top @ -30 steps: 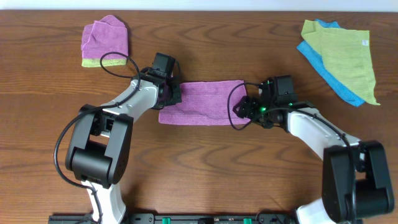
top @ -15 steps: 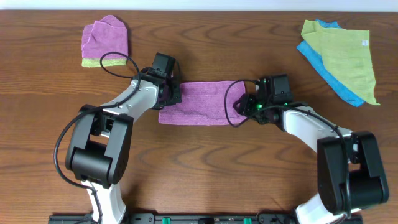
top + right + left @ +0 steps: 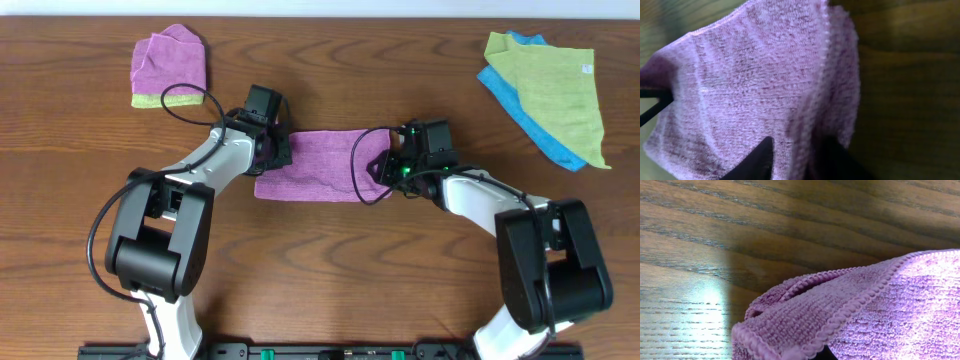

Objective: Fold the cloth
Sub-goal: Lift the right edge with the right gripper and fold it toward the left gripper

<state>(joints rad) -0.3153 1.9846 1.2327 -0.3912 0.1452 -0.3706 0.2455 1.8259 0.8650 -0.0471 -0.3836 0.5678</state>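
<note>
The lilac cloth [image 3: 318, 166] lies folded into a strip at the table's middle. My left gripper [image 3: 281, 152] is at its left end, and the left wrist view shows the cloth's doubled hemmed edge [image 3: 840, 320] lifted over the jaws, which are mostly hidden. My right gripper [image 3: 385, 170] is closing on the cloth's right edge. In the right wrist view the cloth [image 3: 760, 85] hangs between the dark fingertips [image 3: 795, 157]. A white tag shows on the yellow-green cloth at the back right.
A small purple wad on a yellow-green cloth [image 3: 168, 66] sits at the back left. A yellow-green cloth [image 3: 558, 90] lies over a blue one [image 3: 530, 125] at the back right. A black cable [image 3: 362, 165] loops over the lilac cloth.
My right gripper has moved left with the cloth's right edge, so the strip is shorter. The left arm has not moved.
</note>
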